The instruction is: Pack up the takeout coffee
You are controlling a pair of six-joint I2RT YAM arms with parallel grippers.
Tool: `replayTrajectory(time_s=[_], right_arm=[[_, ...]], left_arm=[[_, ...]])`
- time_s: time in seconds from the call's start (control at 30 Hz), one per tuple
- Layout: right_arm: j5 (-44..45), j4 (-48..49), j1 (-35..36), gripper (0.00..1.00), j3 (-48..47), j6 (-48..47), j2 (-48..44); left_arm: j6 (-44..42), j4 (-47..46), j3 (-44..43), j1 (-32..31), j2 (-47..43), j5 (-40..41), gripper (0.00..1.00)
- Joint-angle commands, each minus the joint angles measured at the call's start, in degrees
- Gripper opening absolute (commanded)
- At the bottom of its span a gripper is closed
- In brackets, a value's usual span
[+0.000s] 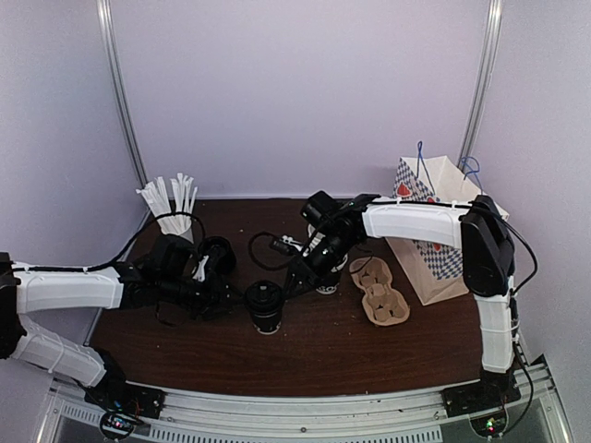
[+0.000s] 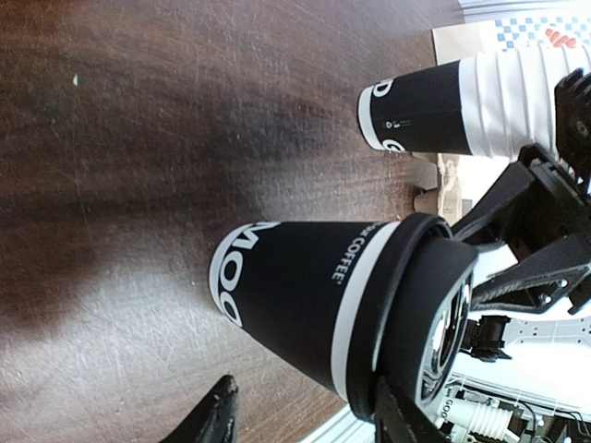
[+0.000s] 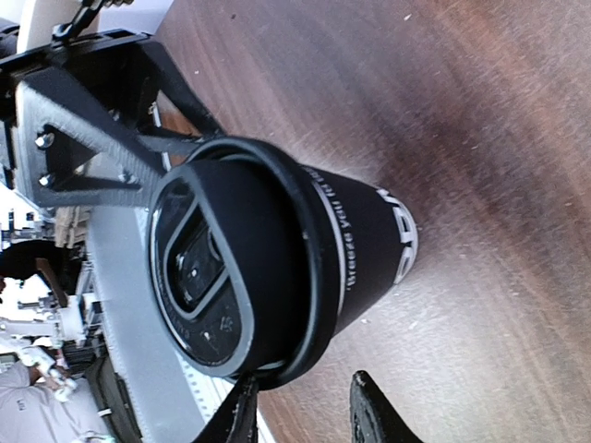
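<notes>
The takeout coffee (image 1: 265,305), a black cup with a white band and a black dome lid, stands upright at the table's front centre. My left gripper (image 1: 233,293) is just left of it and open. In the left wrist view the takeout coffee (image 2: 314,295) sits just ahead of the left gripper (image 2: 303,383), its lid rim close to one fingertip (image 2: 392,411). My right gripper (image 1: 295,280) hovers just right of the cup, open and holding nothing. In the right wrist view the takeout coffee (image 3: 268,277) lies just beyond the right gripper (image 3: 305,378).
A cardboard cup carrier (image 1: 379,292) lies to the right of the cups. A patterned paper bag (image 1: 434,235) stands behind it. A stack of lidless cups (image 2: 471,103) sits under the right arm. A white cup of white sticks (image 1: 172,210) is at the back left.
</notes>
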State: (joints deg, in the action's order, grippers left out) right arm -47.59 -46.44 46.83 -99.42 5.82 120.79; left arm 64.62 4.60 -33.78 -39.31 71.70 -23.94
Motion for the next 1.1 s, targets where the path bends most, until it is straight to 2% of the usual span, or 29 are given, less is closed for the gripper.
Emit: replayTrajectory(time_s=[0.0, 0.2, 0.3, 0.47, 0.57, 0.9, 1.07], right_arm=[[3.2, 3.1, 0.4, 0.33, 4.4, 3.1, 2.9], [7.3, 2.0, 0.8, 0.31, 5.7, 3.0, 4.9], [6.5, 2.1, 0.8, 0.31, 4.9, 3.0, 4.8], [5.7, 2.7, 0.8, 0.41, 3.4, 3.8, 3.7], [3.9, 2.5, 0.8, 0.43, 2.1, 4.0, 3.9], [7.5, 3.2, 1.0, 0.39, 4.8, 4.8, 3.5], [2.7, 4.8, 1.0, 0.39, 5.0, 4.1, 0.4]], left_arm=[[-3.7, 4.9, 1.9, -0.2, 3.2, 0.8, 0.49], [-4.6, 7.1, 2.0, -0.2, 6.1, 0.4, 0.46], [-5.6, 8.1, 1.2, -0.2, 6.1, 1.3, 0.46], [-8.1, 9.1, 0.2, -0.2, 7.5, 2.1, 0.46], [-10.2, 8.6, -0.3, -0.2, 10.2, 1.2, 0.47], [-15.0, 11.0, -1.7, 1.1, 12.4, 2.5, 0.47], [-15.7, 12.3, -2.1, 1.5, 11.5, 2.5, 0.47]])
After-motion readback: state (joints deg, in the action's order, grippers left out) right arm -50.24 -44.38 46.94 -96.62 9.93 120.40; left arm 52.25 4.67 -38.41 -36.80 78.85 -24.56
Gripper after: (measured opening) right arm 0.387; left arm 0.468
